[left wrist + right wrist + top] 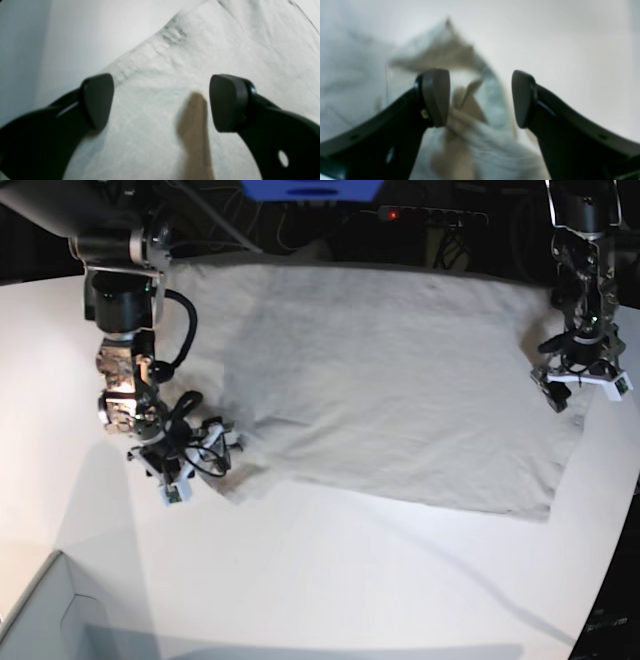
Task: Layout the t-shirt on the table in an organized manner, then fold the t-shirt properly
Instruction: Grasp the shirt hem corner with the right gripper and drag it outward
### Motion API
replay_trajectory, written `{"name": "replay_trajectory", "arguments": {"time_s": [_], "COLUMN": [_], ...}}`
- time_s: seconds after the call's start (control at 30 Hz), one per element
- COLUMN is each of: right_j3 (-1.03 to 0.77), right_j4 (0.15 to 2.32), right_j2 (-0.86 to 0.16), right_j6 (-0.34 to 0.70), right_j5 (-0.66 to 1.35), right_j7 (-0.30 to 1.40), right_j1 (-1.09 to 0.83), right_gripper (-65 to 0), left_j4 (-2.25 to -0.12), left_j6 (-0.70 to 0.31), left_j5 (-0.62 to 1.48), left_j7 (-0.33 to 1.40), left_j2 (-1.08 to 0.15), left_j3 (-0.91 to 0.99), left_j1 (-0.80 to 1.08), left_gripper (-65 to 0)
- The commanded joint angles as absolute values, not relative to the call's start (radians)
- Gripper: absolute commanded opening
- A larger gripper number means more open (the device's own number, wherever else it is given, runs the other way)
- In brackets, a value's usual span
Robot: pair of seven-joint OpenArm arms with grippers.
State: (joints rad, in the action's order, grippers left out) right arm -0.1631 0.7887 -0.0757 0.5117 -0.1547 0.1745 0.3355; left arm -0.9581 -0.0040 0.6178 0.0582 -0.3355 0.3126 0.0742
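Observation:
The light grey-beige t-shirt (390, 380) lies spread across the far half of the white table (330, 580), mostly flat, with a rumpled near-left corner (235, 475). My right gripper (200, 470) hangs at that corner. In the right wrist view the right gripper (480, 98) is open, with bunched, blurred cloth (475, 135) rising between its dark fingers (436, 97). My left gripper (582, 390) stands over the shirt's right edge. Close up, the left gripper (162, 102) is open wide just above flat fabric (225, 45), beside a stitched hem (172, 35).
A pale box corner (40, 610) sits at the near left of the table. Behind the table's curved far edge lie a power strip (430, 215), cables and a blue object (310, 188). The table's right edge (625, 480) runs close to the left arm.

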Motion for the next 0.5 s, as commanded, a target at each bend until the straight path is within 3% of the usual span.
{"name": "replay_trajectory", "arguments": {"time_s": [0.0, 0.1, 0.17, 0.27, 0.37, 0.47], "right_j3": [-0.163, -0.163, -0.163, -0.163, -0.162, -0.099], "right_j4": [0.774, 0.730, 0.730, 0.727, 0.727, 0.696], "right_j2": [-0.085, -0.085, -0.085, -0.085, -0.085, -0.111], "right_j6": [0.526, 0.526, 0.526, 0.526, 0.526, 0.527], "right_j5": [-0.147, -0.147, -0.147, -0.147, -0.148, -0.150], "right_j7": [0.159, 0.157, 0.157, 0.157, 0.157, 0.157], "right_j1": [0.374, 0.387, 0.389, 0.423, 0.466, 0.529], "right_gripper": [-25.8, -26.7, -31.9, -45.3, -65.0, -65.0], "left_j4": [-0.963, -0.964, -0.964, -0.964, -0.964, -0.964], "left_j6": [-0.004, -0.004, -0.004, -0.004, -0.004, -0.004], "left_j5": [0.628, 0.628, 0.628, 0.628, 0.628, 0.628], "left_j7": [0.087, 0.087, 0.087, 0.087, 0.087, 0.087], "left_j2": [-0.344, -0.344, -0.344, -0.344, -0.344, -0.344], "left_j3": [0.315, 0.314, 0.312, 0.312, 0.312, 0.312], "left_j1": [0.076, 0.076, 0.077, 0.077, 0.079, 0.079], "left_gripper": [-6.8, -6.8, -6.8, -6.8, -6.8, -6.8]}}
